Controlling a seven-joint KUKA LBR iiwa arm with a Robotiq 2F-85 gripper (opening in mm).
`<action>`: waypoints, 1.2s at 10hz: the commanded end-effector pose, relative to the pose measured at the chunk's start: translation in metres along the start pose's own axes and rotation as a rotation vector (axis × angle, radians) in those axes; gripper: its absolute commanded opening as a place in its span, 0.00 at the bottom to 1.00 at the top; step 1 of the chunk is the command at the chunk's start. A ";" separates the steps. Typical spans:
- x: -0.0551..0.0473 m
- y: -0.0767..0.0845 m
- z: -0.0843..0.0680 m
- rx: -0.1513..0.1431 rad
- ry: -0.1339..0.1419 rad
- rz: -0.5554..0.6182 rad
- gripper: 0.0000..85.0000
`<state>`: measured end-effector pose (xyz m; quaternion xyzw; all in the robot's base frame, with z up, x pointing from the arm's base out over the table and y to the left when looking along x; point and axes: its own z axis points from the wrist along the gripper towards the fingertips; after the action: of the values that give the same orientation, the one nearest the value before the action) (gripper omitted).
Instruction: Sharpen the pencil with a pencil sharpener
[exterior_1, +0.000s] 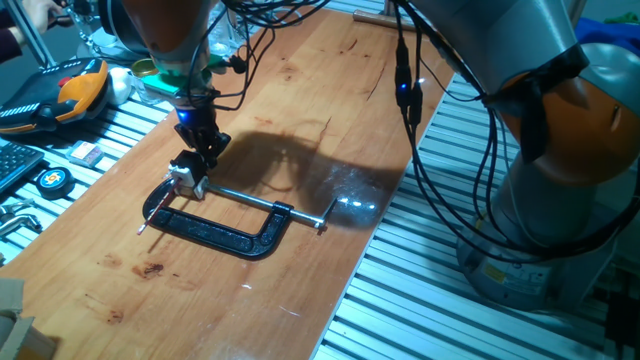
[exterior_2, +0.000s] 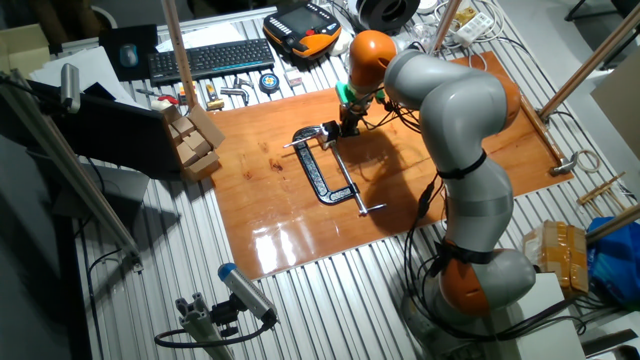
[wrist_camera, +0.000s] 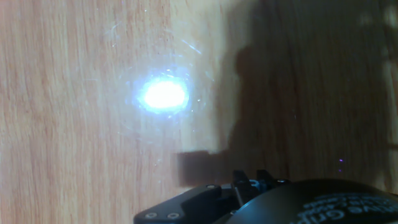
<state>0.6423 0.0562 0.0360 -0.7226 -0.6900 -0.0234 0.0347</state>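
In one fixed view my gripper (exterior_1: 198, 165) hangs over the left end of the board, its fingers closed on the pencil sharpener (exterior_1: 182, 173), a small block, black on top and silver-white below. It is clamped in the jaws of the black C-clamp (exterior_1: 225, 236). The pencil (exterior_1: 157, 212), a thin dark stick with a reddish tip, slants down from the sharpener across the clamp's left arm. In the other fixed view the gripper (exterior_2: 347, 128) sits at the clamp's (exterior_2: 322, 180) far end. The hand view shows only bare wood, glare, a boxy shadow and part of my gripper.
The clamp's long silver screw rod (exterior_1: 270, 205) runs to the right across the wooden board (exterior_1: 300, 110). A tape measure (exterior_1: 52, 179), an orange-black pendant (exterior_1: 60, 95) and tools lie off the board's left edge. Cables (exterior_1: 405, 90) hang over the board's right side.
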 end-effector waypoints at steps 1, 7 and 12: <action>-0.001 -0.002 -0.001 0.003 0.002 -0.001 0.00; 0.000 -0.010 -0.007 0.008 0.006 0.002 0.00; 0.001 -0.014 -0.010 0.009 0.003 0.003 0.00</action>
<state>0.6281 0.0567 0.0466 -0.7235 -0.6889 -0.0214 0.0389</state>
